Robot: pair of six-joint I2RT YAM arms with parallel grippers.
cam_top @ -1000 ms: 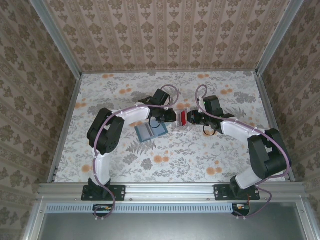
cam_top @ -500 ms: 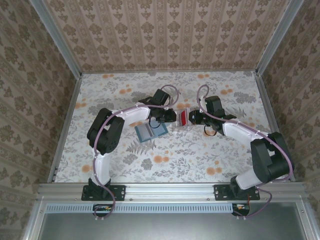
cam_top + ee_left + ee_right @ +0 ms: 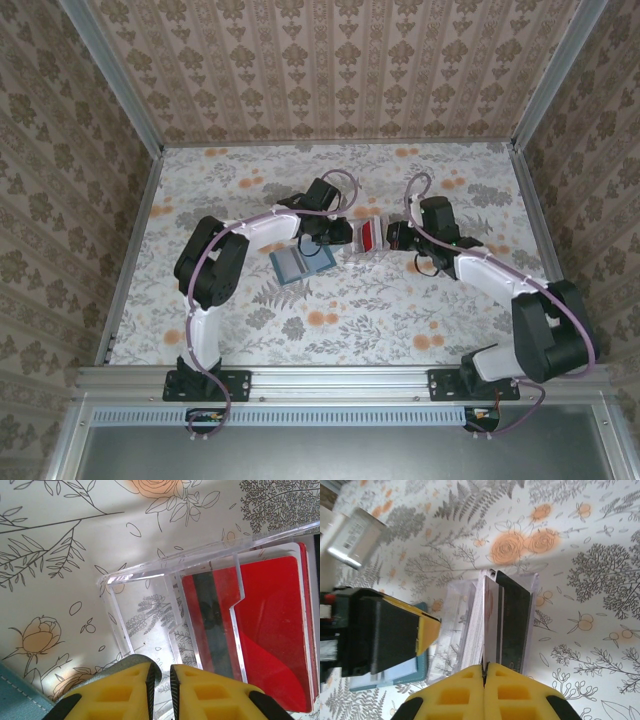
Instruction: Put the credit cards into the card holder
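Overhead, the clear tray (image 3: pixel 368 238) stands mid-desk (image 3: pixel 250 330) between the two arms. The card holder (image 3: pixel 300 264) lies open and flat just left of the tray. The left fingers (image 3: pixel 341 232) sit at the tray's left end and the right fingers (image 3: pixel 393 237) at its right end.

From the left wrist, the tray's near wall lies just ahead of the left fingers (image 3: pixel 132 682). These are drawn narrow, with a slim dark gap. Whether they nip the tray wall cannot be told. One red card (image 3: pixel 270 630) stands inside the tray. A teal corner of the holder (image 3: pixel 10 702) shows to the tray's left.

From the right wrist, the right fingers (image 3: pixel 465 685) are pressed together on the edge of a pale card (image 3: pixel 488 615) standing in the tray (image 3: pixel 454 605). A dark-faced card (image 3: pixel 512 620) stands beside it.

Count: one tray and one holder. The credit cards stand packed on edge, so no exact count is possible.

Judgement: the cards look light, stiff and slick. They are best pinched across both faces at the edge standing proud of the tray.
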